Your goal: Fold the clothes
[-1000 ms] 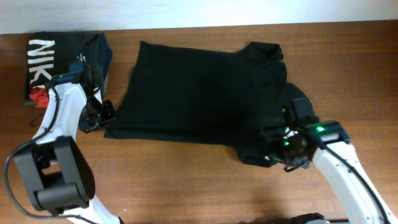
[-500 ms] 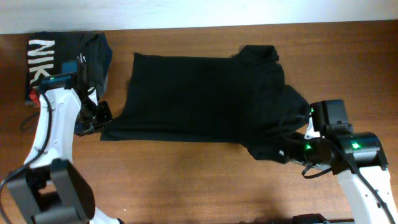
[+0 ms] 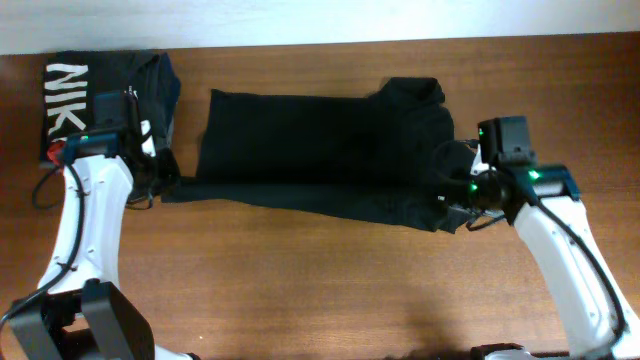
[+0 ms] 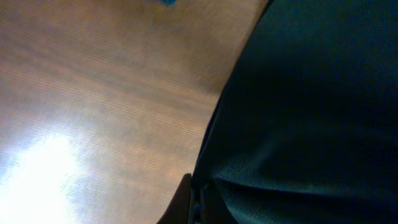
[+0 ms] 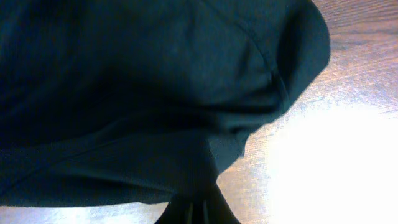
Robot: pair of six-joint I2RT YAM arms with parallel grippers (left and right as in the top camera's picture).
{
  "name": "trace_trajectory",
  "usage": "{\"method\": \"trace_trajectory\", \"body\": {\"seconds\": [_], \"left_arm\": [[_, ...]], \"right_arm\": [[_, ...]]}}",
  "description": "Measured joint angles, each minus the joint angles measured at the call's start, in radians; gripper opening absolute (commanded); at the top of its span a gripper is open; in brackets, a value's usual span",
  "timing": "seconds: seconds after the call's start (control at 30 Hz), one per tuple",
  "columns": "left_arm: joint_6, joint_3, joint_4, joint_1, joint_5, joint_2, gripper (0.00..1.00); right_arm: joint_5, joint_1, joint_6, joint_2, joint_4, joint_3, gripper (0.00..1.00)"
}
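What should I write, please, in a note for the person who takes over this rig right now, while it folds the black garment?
Left tool: shut on the near left corner of the black garment.
Right tool: shut on the near right corner, by the sleeve.
Garment: spread across the table, its near edge pulled taut between the two tools.
Folded NIKE shirt and red garment: far left, not involved.
Done: both near corners gripped.
Left: carry the near edge over to the far edge, release, then probably fold again.
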Motion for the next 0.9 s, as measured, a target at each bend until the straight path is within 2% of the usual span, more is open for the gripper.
{"method": "trace_trajectory", "body": {"seconds": [0.2,0.53,0.7,0.73,0.77,0.83,0.87,0.9], "left_arm": [[0.000,-0.043,0.243,-0.083,-0.001,0.005,0.01],[0.000,-0.056,0.397,-0.135,-0.019,0.139,0.01],[0.000,-0.056,0.431,-0.135,-0.020,0.204,0.03],[0.000,-0.056,0.443,-0.135,-0.020,0.215,0.17],[0.000,-0.057,0.454,-0.135,-0.020,0.223,0.22],[0.003,-0.057,0.491,-0.135,-0.029,0.231,0.44],[0.000,-0.058,0.516,-0.135,-0.033,0.233,0.61],[0.002,-0.059,0.535,-0.135,-0.035,0.233,0.71]], "right_arm": [[0.045,-0.019,-0.015,0.061,0.090,0.000,0.04],[0.060,-0.064,-0.058,0.069,0.224,0.000,0.04],[0.060,-0.064,-0.067,0.163,0.233,0.000,0.05],[0.060,-0.064,-0.067,0.190,0.239,0.000,0.05],[0.060,-0.064,-0.068,0.206,0.249,0.000,0.06],[0.062,-0.064,-0.067,0.251,0.284,0.001,0.09],[0.065,-0.064,-0.068,0.274,0.297,0.001,0.16],[0.068,-0.064,-0.069,0.289,0.306,0.001,0.19]]}}
